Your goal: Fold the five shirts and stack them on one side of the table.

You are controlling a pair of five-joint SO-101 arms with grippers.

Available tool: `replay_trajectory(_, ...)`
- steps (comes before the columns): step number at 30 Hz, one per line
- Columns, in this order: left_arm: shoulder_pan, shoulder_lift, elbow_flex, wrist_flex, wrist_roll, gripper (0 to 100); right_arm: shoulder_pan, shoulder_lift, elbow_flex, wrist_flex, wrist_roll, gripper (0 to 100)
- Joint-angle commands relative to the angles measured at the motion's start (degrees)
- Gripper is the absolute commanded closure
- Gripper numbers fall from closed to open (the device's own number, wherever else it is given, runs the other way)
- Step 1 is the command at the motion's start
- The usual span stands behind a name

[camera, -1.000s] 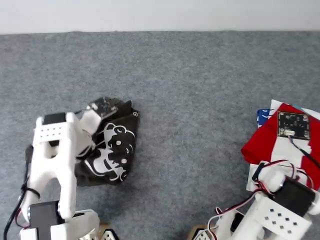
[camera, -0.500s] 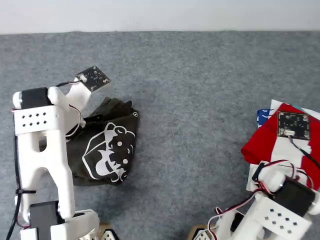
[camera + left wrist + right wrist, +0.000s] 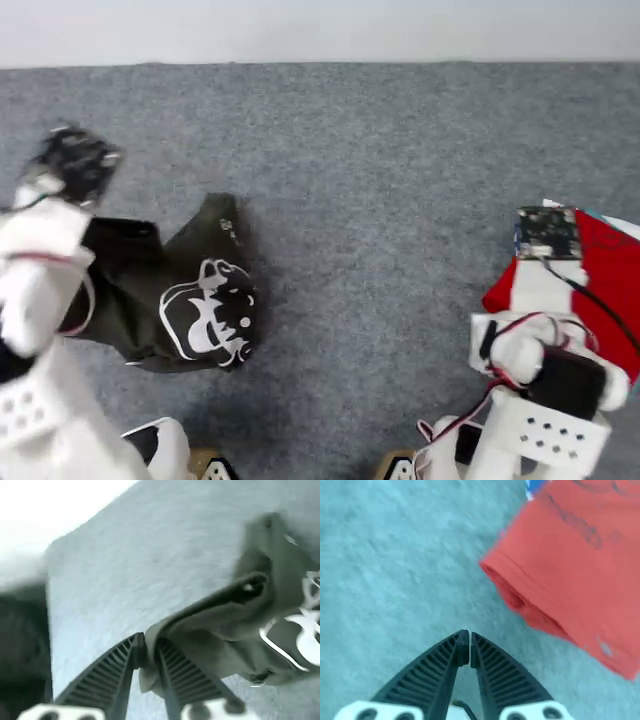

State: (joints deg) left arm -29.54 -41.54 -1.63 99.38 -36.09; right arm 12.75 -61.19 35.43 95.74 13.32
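Observation:
A dark shirt [image 3: 185, 290] with a white cartoon print lies rumpled on the grey table at the left. One edge of it is stretched out toward the table's left side. In the left wrist view my left gripper [image 3: 146, 654] is shut on that edge of the dark shirt [image 3: 235, 625], which hangs in folds from the fingertips. A folded red shirt [image 3: 600, 285] tops a stack at the right edge. My right gripper [image 3: 465, 642] is shut with nothing in it, over bare table just beside the red shirt [image 3: 570, 550].
The grey felt table [image 3: 380, 170] stretches open between the two arms. A pale wall [image 3: 320, 30] runs along its far edge. A blue-and-white corner [image 3: 534, 486] of another shirt peeks from under the red one.
The left arm has swung left and risen, pulling the dark shirt's edge leftward and spreading the cloth. The right arm has shifted slightly left, off the red shirt.

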Motion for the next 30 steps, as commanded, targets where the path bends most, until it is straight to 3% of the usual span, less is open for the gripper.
replay_trajectory(1,-6.95,-4.92,-2.51,0.88,5.01,99,-8.92,3.65,-0.44,-4.26,-5.27,98.0)
replay_trajectory(7,-9.14,-9.85,-0.48,0.97,11.08,99,-21.32,21.76,-8.35,-11.03,-8.70,98.0)
replay_trajectory(16,-9.05,-20.92,13.67,0.97,11.08,99,-34.07,56.04,-41.76,-11.74,-8.35,97.8)
replay_trajectory(23,-9.05,-29.54,20.79,0.97,11.08,99,-41.63,78.90,-66.99,-11.65,-8.79,83.6)
replay_trajectory(30,-9.32,-31.65,21.49,0.97,11.16,99,-48.13,94.55,-85.80,-12.18,-8.44,95.5)
